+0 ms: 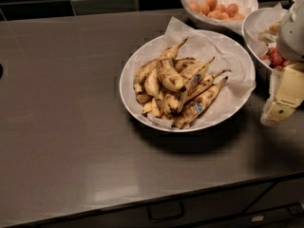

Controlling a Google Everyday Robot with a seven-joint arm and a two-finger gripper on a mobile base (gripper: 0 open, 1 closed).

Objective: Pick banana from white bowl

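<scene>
The wide, shallow white bowl (127, 99) stands at the middle of the grey counter, lined with crinkled white paper. It holds a pile of several overripe bananas, yellow mottled with brown. One thick banana (169, 76) lies on top of the pile, its dark tip pointing lower right. My gripper (281, 101) is at the right edge of the view, to the right of the bowl and apart from it, hanging above the counter. It holds nothing that I can see, and part of the arm is cut off by the frame.
A white bowl of small orange fruits (213, 7) stands at the back right. A smaller white bowl of red strawberries (273, 58) sits partly behind my arm. The grey counter (61, 103) stretches left. Its front edge, with a drawer handle (165, 212), runs along the bottom.
</scene>
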